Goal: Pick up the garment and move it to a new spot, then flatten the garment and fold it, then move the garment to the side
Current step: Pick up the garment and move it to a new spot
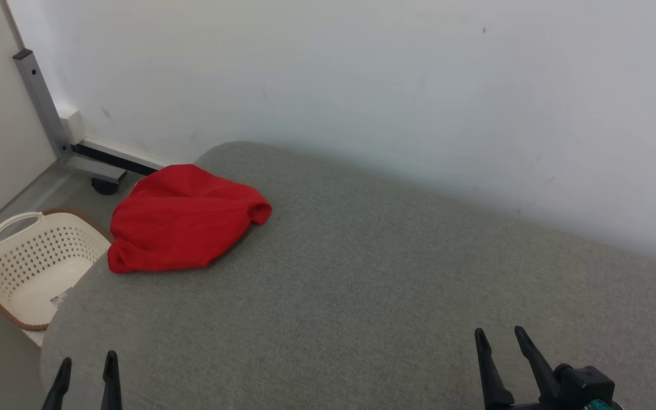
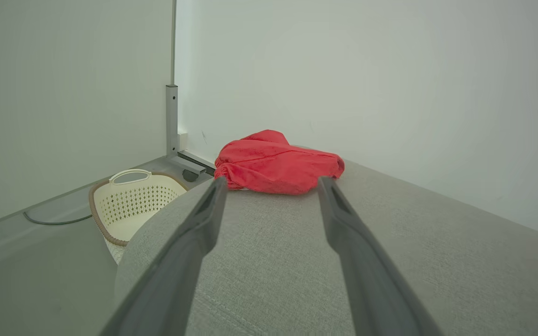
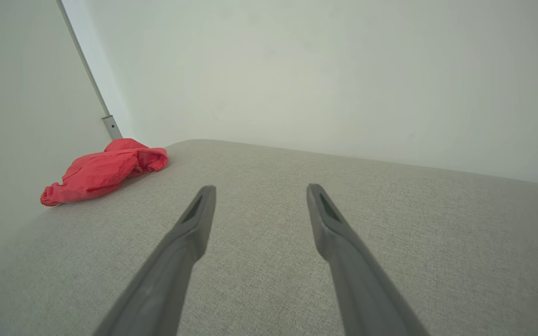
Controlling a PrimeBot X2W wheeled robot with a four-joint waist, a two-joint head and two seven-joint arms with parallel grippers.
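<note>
White walls back a grey padded surface whose rounded far-left corner carries the red garment, crumpled in a loose heap close to the edge and touching neither hand. The left hand and the right hand hover at the near edge, each released, fingers spread and grasping nothing. The step in hand appears to be the first pickup. In the left wrist view the garment sits straight ahead between the fingers, so the left hand looks best placed to reach. It would do well to come down on a raised fold near the heap's middle, pinch deep enough to gather several layers, and lift clear before carrying the cloth toward the open middle, away from the drop-off. Beside that corner, on the floor, stands a cream perforated basket. It looks empty apart from a small pale scrap or label on its bottom, too small to identify.
</note>
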